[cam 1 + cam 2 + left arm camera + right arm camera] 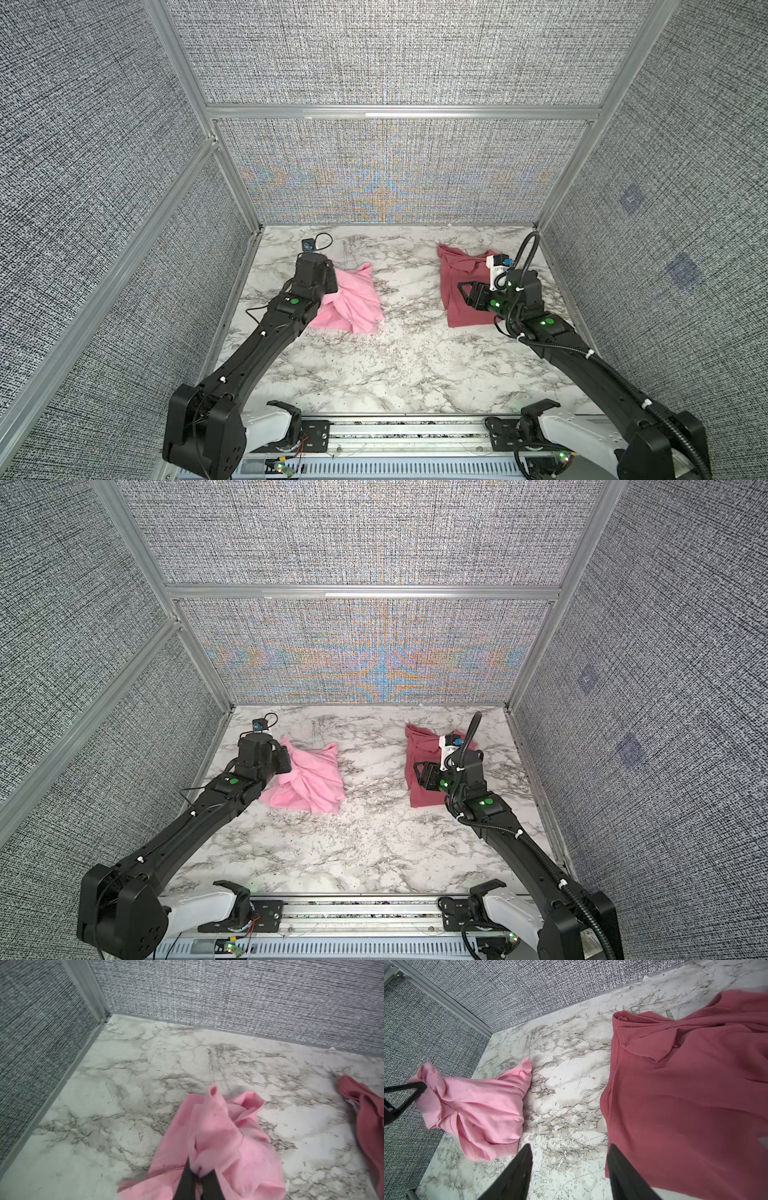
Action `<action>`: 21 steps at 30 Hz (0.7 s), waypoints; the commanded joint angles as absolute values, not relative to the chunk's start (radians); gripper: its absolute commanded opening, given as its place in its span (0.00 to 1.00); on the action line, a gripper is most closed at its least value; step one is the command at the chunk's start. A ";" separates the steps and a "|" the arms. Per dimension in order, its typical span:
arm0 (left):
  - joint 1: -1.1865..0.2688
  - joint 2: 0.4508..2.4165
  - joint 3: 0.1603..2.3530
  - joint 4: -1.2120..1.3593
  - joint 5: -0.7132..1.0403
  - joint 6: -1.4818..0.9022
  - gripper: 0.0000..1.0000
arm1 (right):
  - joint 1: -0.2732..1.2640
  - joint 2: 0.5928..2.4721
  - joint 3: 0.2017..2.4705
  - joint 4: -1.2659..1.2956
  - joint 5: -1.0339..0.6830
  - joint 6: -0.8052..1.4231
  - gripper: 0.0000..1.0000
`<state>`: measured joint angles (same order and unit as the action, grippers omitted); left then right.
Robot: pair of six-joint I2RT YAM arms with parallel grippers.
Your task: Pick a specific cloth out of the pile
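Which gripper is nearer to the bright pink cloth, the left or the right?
Left. The left gripper is shut on the pink cloth; the right gripper is open at the rose-red cloth edge, apart from the pink one.

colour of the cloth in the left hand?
The cloth is plain bright pink; it shows best in the right wrist view.

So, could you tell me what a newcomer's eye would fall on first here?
The bright pink cloth stands out on the left of the marble tabletop, bunched and pinched by the shut left gripper. Apart from it, on the right, lies the dark rose-red cloth, with the open right gripper poised at its edge.
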<state>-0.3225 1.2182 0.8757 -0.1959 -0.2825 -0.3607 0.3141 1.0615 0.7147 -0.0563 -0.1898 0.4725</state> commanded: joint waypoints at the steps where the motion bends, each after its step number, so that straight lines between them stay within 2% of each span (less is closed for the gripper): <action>1: -0.248 1.216 0.845 -0.150 -0.286 -0.404 0.00 | 0.313 1.064 0.726 -0.038 -0.198 0.484 0.59; 6: -0.146 1.279 0.797 -0.129 -0.262 -0.432 0.00 | 0.313 1.075 0.734 -0.037 -0.201 0.485 0.60; 16: -0.056 1.387 0.703 -0.052 -0.256 -0.474 0.00 | 0.313 1.075 0.736 -0.044 -0.198 0.480 0.60; 18: -0.049 1.402 0.693 -0.048 -0.241 -0.486 0.07 | 0.313 1.084 0.741 -0.045 -0.194 0.479 0.60; 19: -0.048 1.404 0.691 -0.043 -0.236 -0.490 0.15 | 0.313 1.089 0.744 -0.050 -0.193 0.478 0.60; 20: -0.048 1.404 0.688 -0.043 -0.235 -0.503 0.30 | 0.313 1.095 0.754 -0.057 -0.193 0.476 0.60; 21: -0.047 1.400 0.687 -0.041 -0.232 -0.511 0.36 | 0.313 1.098 0.762 -0.065 -0.195 0.476 0.59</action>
